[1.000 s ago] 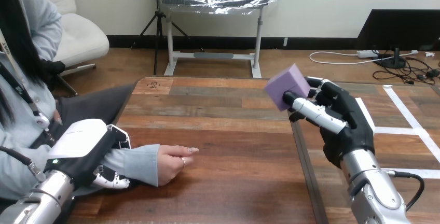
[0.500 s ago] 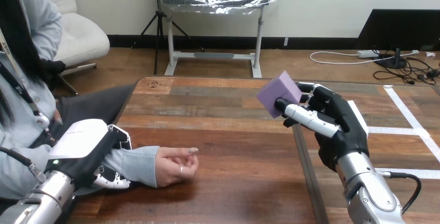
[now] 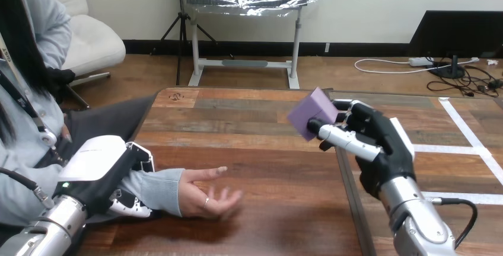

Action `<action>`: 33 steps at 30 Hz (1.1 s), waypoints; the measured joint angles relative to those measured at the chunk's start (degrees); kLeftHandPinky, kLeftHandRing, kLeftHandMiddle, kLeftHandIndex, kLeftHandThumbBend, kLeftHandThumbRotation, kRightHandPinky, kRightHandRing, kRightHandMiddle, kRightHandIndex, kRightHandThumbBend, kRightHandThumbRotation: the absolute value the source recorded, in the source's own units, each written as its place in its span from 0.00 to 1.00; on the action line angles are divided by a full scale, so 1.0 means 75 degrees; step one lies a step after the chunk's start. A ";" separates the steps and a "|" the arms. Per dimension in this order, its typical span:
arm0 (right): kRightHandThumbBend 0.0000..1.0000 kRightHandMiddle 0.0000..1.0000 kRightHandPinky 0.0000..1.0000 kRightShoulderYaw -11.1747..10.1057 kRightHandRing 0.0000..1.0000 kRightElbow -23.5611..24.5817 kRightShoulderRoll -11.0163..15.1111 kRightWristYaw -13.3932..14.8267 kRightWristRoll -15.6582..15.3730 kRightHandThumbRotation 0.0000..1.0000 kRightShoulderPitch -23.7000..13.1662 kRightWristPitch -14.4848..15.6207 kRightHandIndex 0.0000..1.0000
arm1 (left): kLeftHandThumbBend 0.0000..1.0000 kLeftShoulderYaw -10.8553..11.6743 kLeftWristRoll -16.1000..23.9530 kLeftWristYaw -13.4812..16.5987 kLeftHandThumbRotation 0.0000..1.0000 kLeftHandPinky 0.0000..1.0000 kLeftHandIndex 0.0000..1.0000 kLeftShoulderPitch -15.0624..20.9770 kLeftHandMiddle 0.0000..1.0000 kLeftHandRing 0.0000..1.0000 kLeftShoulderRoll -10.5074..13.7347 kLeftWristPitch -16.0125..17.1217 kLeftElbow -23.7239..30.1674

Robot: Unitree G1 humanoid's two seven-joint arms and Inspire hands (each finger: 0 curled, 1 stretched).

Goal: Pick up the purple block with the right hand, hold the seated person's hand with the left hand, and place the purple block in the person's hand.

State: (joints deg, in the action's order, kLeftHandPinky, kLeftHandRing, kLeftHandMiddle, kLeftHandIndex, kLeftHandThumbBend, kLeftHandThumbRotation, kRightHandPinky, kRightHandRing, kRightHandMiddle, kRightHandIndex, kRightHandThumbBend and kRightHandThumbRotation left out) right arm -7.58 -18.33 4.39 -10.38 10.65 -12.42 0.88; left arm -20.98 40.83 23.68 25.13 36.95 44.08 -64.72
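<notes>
The purple block [image 3: 310, 112] is held above the table, pinched between the thumb and fingers of my right hand [image 3: 373, 144], right of the table's middle. At the lower left my left hand [image 3: 104, 170] is curled round the person's wrist, over the light blue sleeve [image 3: 155, 188]. The person's hand [image 3: 209, 192] rests on the wood just right of that sleeve, palm turned sideways with the fingers spread loosely. The block hangs to the upper right of that palm, well apart from it.
The wooden table [image 3: 249, 143] stretches ahead, with a seam [image 3: 350, 191] running front to back under my right hand's fingers. White tape lines [image 3: 468, 143] cross the right part. The person sits at the left edge.
My right hand has carried the purple block leftward and slightly down. The person's hand has opened from a loose fist. My left hand stays on the wrist.
</notes>
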 measured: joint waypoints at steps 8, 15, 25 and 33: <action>0.69 0.48 0.34 0.0127 0.40 -0.0359 -0.0020 -0.0124 -0.0118 0.00 0.0000 -0.0149 0.50 | 0.85 0.0000 0.0000 -0.0004 0.00 0.18 0.29 -0.0054 0.29 0.23 0.0003 0.0047 0.0146; 0.70 0.48 0.33 0.0280 0.40 -0.0651 -0.0045 -0.0080 -0.0369 0.00 0.0005 -0.0249 0.50 | 0.85 0.0001 0.0000 -0.0059 0.00 0.18 0.29 -0.0163 0.29 0.23 0.0033 0.0069 0.0387; 0.71 0.48 0.34 0.0547 0.40 -0.0852 -0.0069 -0.0077 -0.0679 0.00 0.0011 -0.0320 0.50 | 0.85 0.0040 -0.0056 -0.0249 0.00 0.17 0.30 -0.0379 0.29 0.22 0.0090 0.0114 0.0847; 0.71 0.47 0.33 0.0730 0.39 -0.0902 -0.0143 -0.0082 -0.0822 0.00 0.0029 -0.0419 0.50 | 0.86 0.0099 -0.0144 -0.0424 0.00 0.17 0.29 -0.0504 0.28 0.22 0.0112 0.0118 0.1153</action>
State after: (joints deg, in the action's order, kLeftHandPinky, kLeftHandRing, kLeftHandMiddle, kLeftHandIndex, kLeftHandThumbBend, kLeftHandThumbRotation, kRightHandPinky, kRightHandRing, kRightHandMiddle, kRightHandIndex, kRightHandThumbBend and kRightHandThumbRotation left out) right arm -2.11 -25.10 3.32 -10.99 4.49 -12.20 -2.26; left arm -20.24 39.75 20.50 21.35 37.79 44.96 -56.07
